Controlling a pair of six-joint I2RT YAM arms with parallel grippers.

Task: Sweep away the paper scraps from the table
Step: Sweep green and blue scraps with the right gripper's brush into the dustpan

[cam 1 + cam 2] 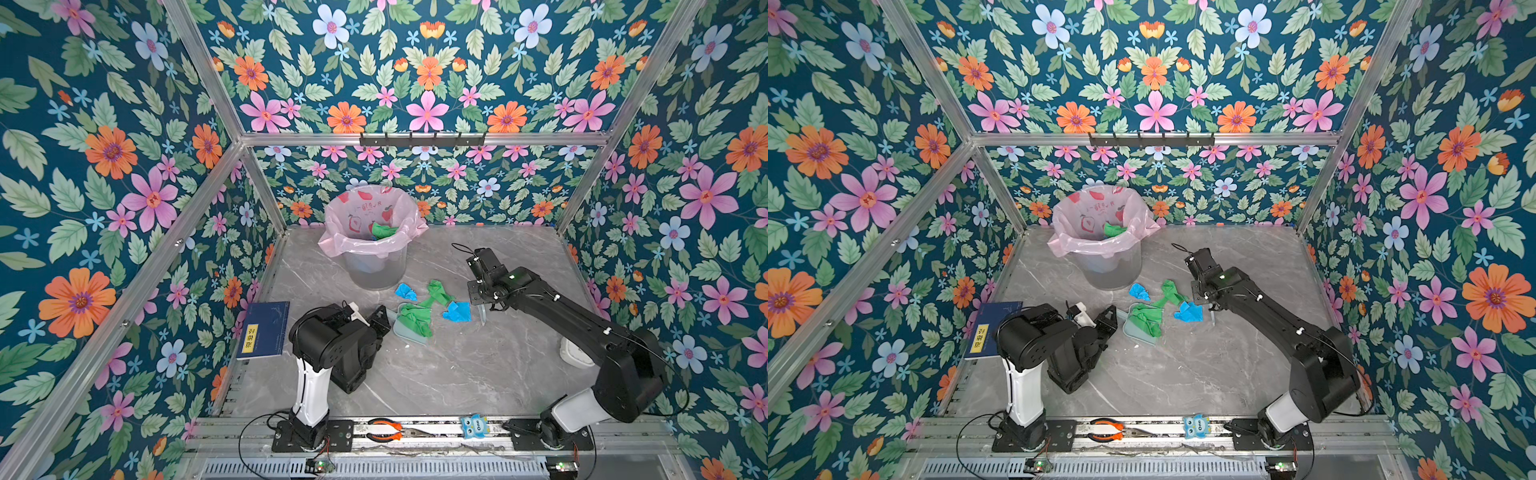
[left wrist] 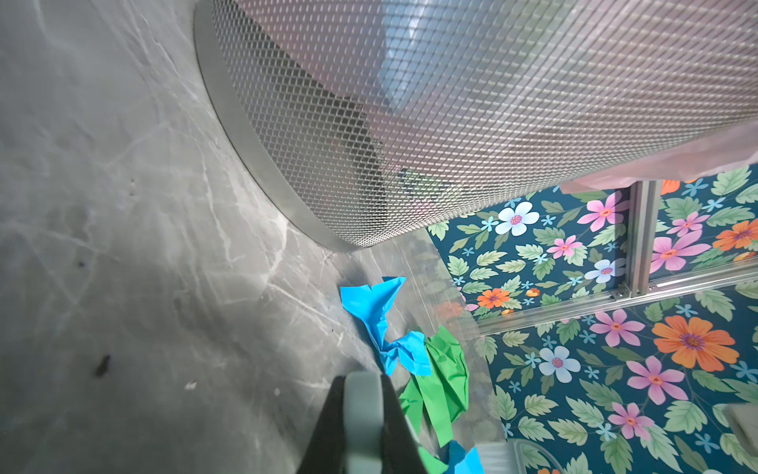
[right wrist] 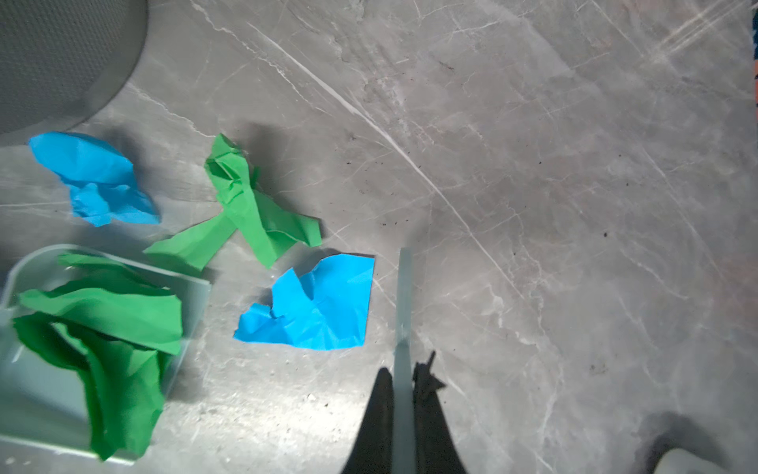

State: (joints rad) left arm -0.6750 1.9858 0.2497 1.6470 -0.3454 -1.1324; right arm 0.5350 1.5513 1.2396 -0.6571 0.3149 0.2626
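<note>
Both top views are bright, even and sharp. The table [image 1: 457, 374] has a soft sheen and only faint shadows. The wide lens stretches the floral walls [image 1: 83, 208] toward the edges. Left wrist view: pale glare on the bin [image 2: 471, 102] mesh, and the left gripper [image 2: 363, 377] clamped on the dustpan handle [image 2: 363, 418] is a blurry blob. Right wrist view's softer. The paper scraps [image 3: 316, 307] throw fuzzy shadows, there are glare streaks on the table, and the right gripper [image 3: 404, 369] and the thin blade [image 3: 405, 287] it pinches are out of focus.
</note>
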